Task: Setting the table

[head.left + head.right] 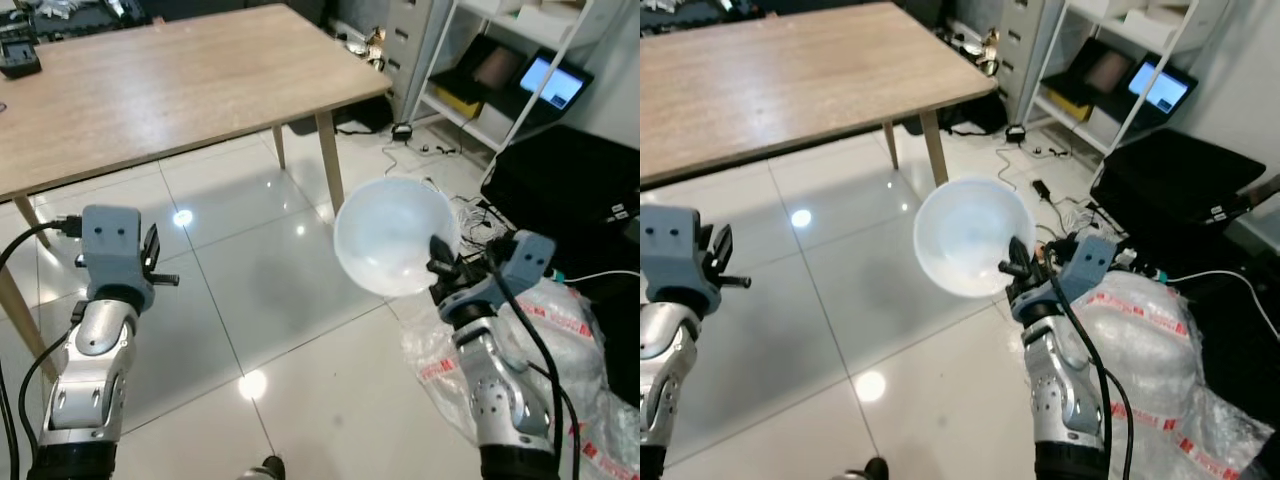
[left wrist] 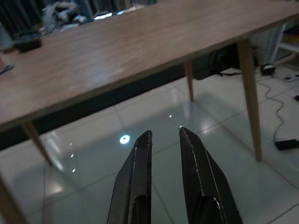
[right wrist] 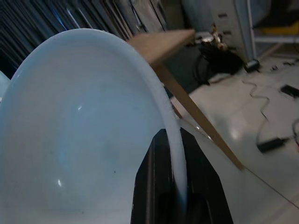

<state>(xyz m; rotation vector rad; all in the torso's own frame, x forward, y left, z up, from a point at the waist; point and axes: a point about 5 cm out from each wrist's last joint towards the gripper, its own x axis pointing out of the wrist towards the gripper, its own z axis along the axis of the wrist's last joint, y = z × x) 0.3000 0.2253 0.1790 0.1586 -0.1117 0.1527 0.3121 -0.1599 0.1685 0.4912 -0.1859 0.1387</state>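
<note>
While the wooden counter (image 1: 170, 90) is standing ahead and to the robot's left, its near edge is running across the view and its right corner is ending just above the gap where two slim legs are coming down to the tiled floor (image 1: 250, 290). That floor is lying open and glossy between the counter's edge and the robot, giving free room in front of both arms. To the right, the space is tightening: a white shelf unit (image 1: 520, 70) with a lit screen, loose cables on the tiles, a black case (image 1: 570, 190) and a crinkled plastic bag (image 1: 1140, 330) are crowding close beside the right arm. The right hand (image 1: 437, 268) is reaching forward with the forearm raised, its two black fingers (image 3: 161, 186) clamped on the rim of a white bowl (image 1: 395, 235), one inside and one outside the wall. The bowl is hanging in the air over the floor, tilted so that its hollow is facing the robot, short of the counter's corner. The left hand (image 2: 163, 140) is being held forward at about the same height, pointing toward the counter's underside, its fingers standing slightly apart with nothing between them.
</note>
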